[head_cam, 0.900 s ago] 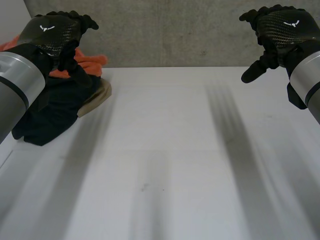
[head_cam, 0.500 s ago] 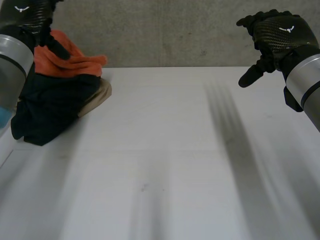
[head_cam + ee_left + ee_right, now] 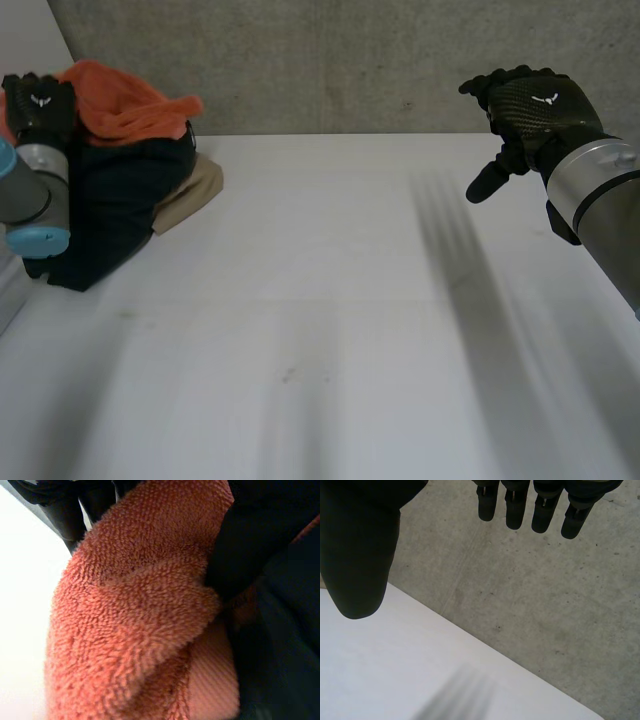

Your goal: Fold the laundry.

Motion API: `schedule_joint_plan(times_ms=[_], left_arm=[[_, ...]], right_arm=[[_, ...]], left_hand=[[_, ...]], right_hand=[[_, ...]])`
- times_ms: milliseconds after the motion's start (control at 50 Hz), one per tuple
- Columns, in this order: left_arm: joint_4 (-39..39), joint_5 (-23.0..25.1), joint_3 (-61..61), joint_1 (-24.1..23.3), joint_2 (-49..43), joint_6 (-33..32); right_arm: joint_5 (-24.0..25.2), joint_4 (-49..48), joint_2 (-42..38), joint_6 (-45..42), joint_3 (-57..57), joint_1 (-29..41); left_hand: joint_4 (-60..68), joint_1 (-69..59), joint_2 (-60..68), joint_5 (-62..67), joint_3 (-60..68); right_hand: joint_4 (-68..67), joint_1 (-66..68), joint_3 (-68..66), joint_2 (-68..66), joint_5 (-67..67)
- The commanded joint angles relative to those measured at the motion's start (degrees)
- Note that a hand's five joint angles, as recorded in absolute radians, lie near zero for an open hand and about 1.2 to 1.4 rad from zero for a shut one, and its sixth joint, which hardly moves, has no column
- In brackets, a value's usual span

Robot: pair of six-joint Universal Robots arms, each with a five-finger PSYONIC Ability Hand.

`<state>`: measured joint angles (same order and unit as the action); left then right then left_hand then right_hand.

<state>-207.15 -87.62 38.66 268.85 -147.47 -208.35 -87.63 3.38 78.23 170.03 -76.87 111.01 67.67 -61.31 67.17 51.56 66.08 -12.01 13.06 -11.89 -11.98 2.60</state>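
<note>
Over by the left hand (image 3: 38, 100), at the far corner of the white table (image 3: 330, 300), sat the heap of laundry. It had a fluffy orange terry towel (image 3: 130, 105) on top and a dark navy garment (image 3: 120, 210) slumped beneath it. A flat beige cloth (image 3: 192, 188) poked out from under the heap on the side facing the right hand (image 3: 530, 105). The left hand was right up against the orange towel, on the heap's outer side. Whether it had hold of anything I could not tell (the towel's looped pile and a fold of the dark garment crowded in close under its palm). Well apart from the heap, the right hand hung above the table in front of the grey concrete wall (image 3: 330, 60). Its fingers (image 3: 512, 510) were loosely straight and side by side, its thumb (image 3: 355, 555) stuck out wide of them, and the hand was empty.
</note>
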Motion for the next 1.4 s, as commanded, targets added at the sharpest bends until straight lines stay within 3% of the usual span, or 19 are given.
schedule_joint_plan(times_ms=[20,80,180,320,400,520,560,580,660,800,960,1080,1200,1400], left_arm=[[-2.0,0.1,9.2,-5.5,16.6,8.0],[-2.6,-0.1,13.4,-7.5,23.3,11.6],[-1.3,0.4,23.7,-16.1,36.6,23.1],[5.3,0.6,35.4,-25.8,44.5,32.7],[8.5,-0.1,42.5,-30.2,41.9,34.1],[11.9,-1.5,44.9,-38.4,26.3,34.0],[12.7,-2.2,44.2,-39.6,24.0,34.0],[13.5,-2.9,43.7,-39.7,23.9,33.9],[14.3,-3.8,43.1,-39.4,29.2,34.1],[14.3,-3.4,45.4,-34.7,40.7,33.3],[14.2,-2.5,50.9,-29.9,42.3,27.7],[14.2,3.1,50.8,-26.4,35.3,19.5],[14.5,8.9,45.7,-23.3,24.3,10.8],[17.4,9.8,36.0,-23.8,13.0,7.3]], right_arm=[[0.0,0.0,0.1,0.0,0.1,-0.1],[0.0,0.0,0.2,0.0,0.1,-0.1],[0.0,0.0,0.2,0.0,0.2,-0.1],[0.0,0.0,0.3,-0.1,0.3,-0.3],[0.0,0.0,0.2,-0.1,0.2,-0.4],[0.0,0.3,0.1,-1.4,0.1,-0.6],[0.1,0.5,0.0,-3.5,-0.5,-1.7],[0.1,0.7,-0.1,-4.4,-0.6,-2.0],[0.2,1.8,-1.8,-7.7,-1.5,-2.6],[0.5,4.2,-2.6,-9.0,-5.8,-2.6],[4.1,6.4,-2.6,-11.7,-13.2,-2.7],[6.0,4.8,-3.4,-12.2,-17.4,-2.6],[4.9,-3.2,-9.9,-11.6,-18.4,-1.8],[-2.5,-12.5,-16.7,-12.5,-17.2,-1.2]], left_hand=[[12.3,-18.7,12.8,18.4,13.9],[12.3,-18.7,12.8,18.4,13.9],[12.3,-18.7,12.8,18.4,13.9],[12.3,-18.7,12.8,18.4,13.9],[12.3,-18.7,12.8,18.4,13.9],[10.2,-16.5,10.7,16.3,11.8],[-15.8,9.4,-15.3,-9.7,-14.2],[-33.6,27.2,-33.1,-27.5,-32.0],[-46.8,40.4,-46.3,-40.7,-45.2],[-50.6,44.2,-50.1,-44.5,-49.0],[-51.1,44.7,-50.6,-45.0,-49.5],[-53.9,47.6,-53.4,-47.8,-52.3],[-54.9,48.6,-54.4,-48.8,-53.3],[-52.9,46.6,-52.4,-46.8,-51.3]], right_hand=[[2.0,-3.1,1.9,2.0,-2.6],[2.0,-3.1,1.9,2.0,-2.6],[2.0,-3.1,1.9,2.0,-2.6],[2.0,-3.1,1.9,2.0,-2.6],[2.0,-3.1,1.9,2.0,-2.6],[2.0,-3.1,1.9,2.0,-2.6],[2.0,-3.1,1.9,2.0,-2.6],[2.0,-3.1,1.9,2.0,-2.6],[2.0,-3.1,1.9,2.0,-2.6],[2.0,-3.1,1.9,2.0,-2.6],[2.0,-3.1,1.9,2.0,-2.6],[2.0,-3.1,1.9,2.0,-2.6],[2.0,-3.1,1.9,2.0,-2.6],[-1.4,0.4,-1.5,-1.5,0.8]])
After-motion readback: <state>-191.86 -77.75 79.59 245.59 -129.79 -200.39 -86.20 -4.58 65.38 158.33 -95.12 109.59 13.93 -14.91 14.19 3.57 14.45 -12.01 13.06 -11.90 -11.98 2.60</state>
